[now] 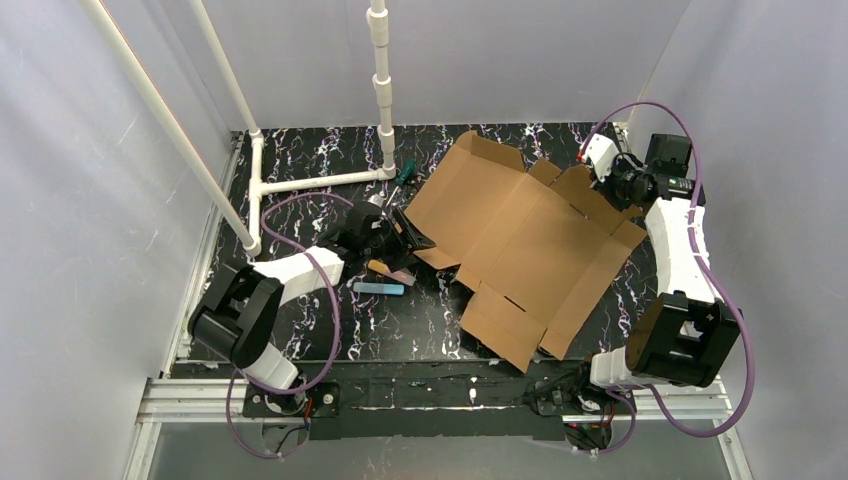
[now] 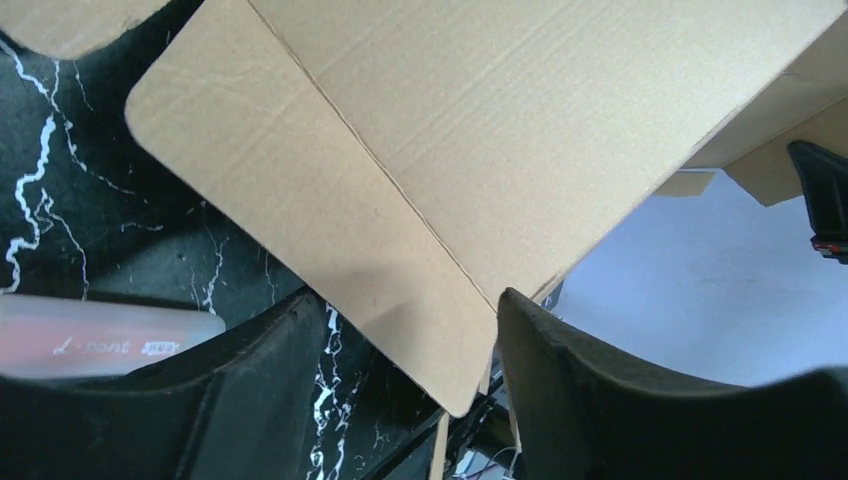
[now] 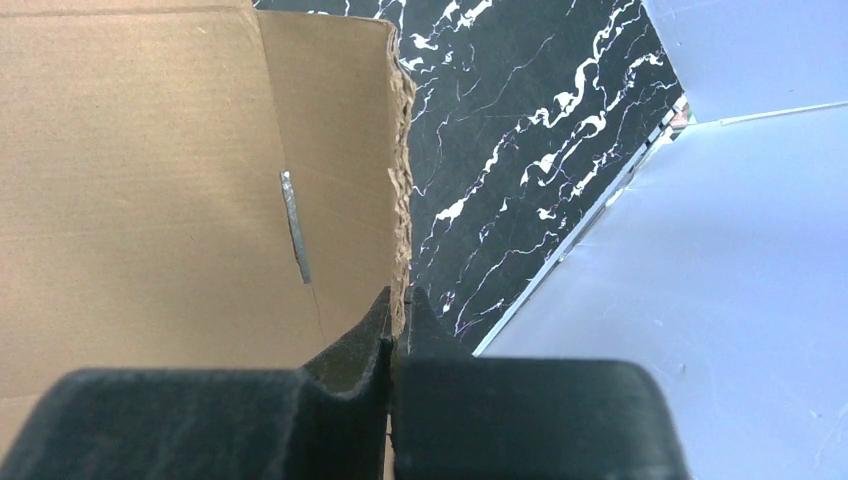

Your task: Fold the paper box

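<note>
Check the right gripper (image 3: 397, 300) first. Its jaws are pressed together on a ragged corrugated edge of the paper box (image 1: 530, 245), and the board is pinched between the fingers. This grip is at the far right corner of the sheet, close to the right wall.

Next check the left gripper (image 2: 405, 300). Its jaws stand apart, and the rounded corner of a cardboard flap (image 2: 330, 240) lies in the gap. The right-hand finger (image 2: 560, 370) sits against the flap's edge. You cannot tell from the views whether the other finger touches it.

The paper box lies unfolded, inner face up, on the black marbled table (image 1: 420, 320). It spans the centre and right, between the two arms. A blue marker (image 1: 379, 288) lies just near of the left gripper, apart from the box. A green-handled screwdriver (image 1: 405, 172) lies beyond it, beside the white pipe frame (image 1: 300, 183).
</note>
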Controlling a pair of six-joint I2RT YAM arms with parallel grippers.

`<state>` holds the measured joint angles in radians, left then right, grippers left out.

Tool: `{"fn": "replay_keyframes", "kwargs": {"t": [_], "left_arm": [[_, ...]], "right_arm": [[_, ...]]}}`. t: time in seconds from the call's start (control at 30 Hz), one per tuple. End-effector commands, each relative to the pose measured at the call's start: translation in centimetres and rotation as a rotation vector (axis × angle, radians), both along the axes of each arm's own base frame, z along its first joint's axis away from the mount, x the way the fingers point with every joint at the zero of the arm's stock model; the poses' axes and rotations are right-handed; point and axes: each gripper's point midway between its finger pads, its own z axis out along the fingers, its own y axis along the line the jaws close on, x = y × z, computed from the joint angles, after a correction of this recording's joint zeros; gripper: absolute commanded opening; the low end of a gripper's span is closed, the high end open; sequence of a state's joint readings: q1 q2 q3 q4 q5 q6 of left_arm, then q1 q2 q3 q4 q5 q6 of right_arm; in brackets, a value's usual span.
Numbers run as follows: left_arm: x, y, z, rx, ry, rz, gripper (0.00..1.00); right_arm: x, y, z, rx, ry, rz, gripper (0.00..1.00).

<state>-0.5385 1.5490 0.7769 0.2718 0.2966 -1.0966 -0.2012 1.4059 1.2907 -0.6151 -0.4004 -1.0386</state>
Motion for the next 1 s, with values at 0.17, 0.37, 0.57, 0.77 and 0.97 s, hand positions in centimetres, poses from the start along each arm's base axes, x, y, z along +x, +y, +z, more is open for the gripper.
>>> {"fn": "replay_keyframes", "kwargs": {"t": [0.17,0.37,0.57,0.77,0.97], "left_arm": [[1.7,-1.0,1.2,-0.039,-0.066,-0.004,0.18],[1.3,-0.3,2.7,-0.025,-0.165,-0.026,0.00],[0.3,1.1,3.6,0.029,-0.280,-0.056,0.00],[-1.9,3.1,3.8,0.072,-0.359,-0.051,0.00],[-4.8,6.4,3.5,0.119,-0.400,0.046,0.00]], "right_arm": [[0.5,0.6,1.6,0.033,-0.061,0.006,0.01],[0.5,0.7,0.4,0.061,-0.039,-0.007,0.01],[1.7,1.8,-0.4,0.088,-0.016,-0.015,0.01],[4.0,7.3,-0.6,-0.001,-0.012,0.045,0.01],[5.8,12.9,-1.7,-0.118,-0.004,0.067,0.01]]}}
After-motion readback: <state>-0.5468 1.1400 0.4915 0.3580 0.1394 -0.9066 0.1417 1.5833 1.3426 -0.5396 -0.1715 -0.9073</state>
